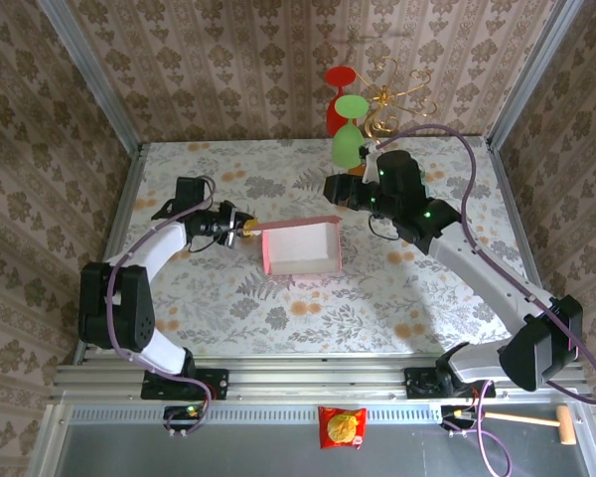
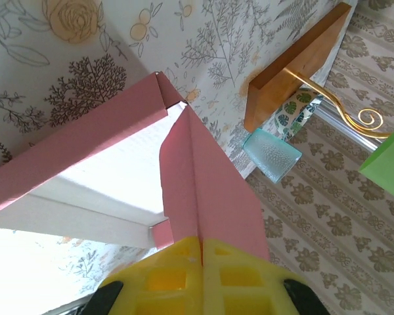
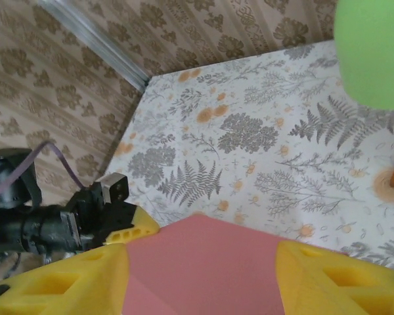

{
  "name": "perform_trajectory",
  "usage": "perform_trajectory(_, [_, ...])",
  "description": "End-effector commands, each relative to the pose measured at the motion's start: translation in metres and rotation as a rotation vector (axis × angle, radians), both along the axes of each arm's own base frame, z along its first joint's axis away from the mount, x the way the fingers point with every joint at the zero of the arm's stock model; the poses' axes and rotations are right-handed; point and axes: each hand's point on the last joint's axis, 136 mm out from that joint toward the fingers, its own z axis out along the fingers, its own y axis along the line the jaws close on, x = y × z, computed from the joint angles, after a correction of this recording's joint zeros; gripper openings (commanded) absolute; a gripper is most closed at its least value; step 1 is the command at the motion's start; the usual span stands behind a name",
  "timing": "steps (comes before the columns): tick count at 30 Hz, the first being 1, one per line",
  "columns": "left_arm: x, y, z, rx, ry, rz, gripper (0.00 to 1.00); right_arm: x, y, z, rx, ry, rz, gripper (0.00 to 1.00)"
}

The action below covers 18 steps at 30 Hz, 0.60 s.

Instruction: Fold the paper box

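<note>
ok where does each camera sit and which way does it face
top external: above and behind the robot, looking down on the table; left arm and right arm show
left wrist: on the left arm, facing the paper box; left gripper shows
right wrist: on the right arm, facing the left gripper; right gripper shows
shared: the paper box

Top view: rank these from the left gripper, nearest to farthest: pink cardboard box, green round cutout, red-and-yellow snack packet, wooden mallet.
1. Pink cardboard box: right at the left gripper, which pinches its flap.
2. Green round cutout: far side, right of centre.
3. Red-and-yellow snack packet: near edge, centre.
4. Wooden mallet: near right corner.
</note>
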Motion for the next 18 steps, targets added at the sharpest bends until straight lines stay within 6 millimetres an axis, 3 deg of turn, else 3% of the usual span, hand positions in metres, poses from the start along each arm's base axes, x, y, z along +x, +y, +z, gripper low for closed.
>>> perform_trajectory(1, [0.003, 0.006, 0.001, 0.061, -0.025, -0.022, 0.00, 0.012, -0.008, -0.041, 0.125, 0.300, -0.138, 0.56])
perform_trajectory(6, [0.006, 0.006, -0.004, 0.073, -0.031, -0.013, 0.00, 0.007, 0.004, -0.103, 0.224, 0.629, -0.213, 0.47])
perform_trajectory(11, [0.007, 0.004, -0.009, 0.073, -0.027, -0.007, 0.00, 0.016, 0.006, -0.123, 0.249, 0.696, -0.265, 0.42])
perform_trajectory(18, [0.011, 0.004, -0.010, 0.066, -0.030, 0.013, 0.00, 0.007, 0.008, -0.149, 0.249, 0.807, -0.263, 0.41])
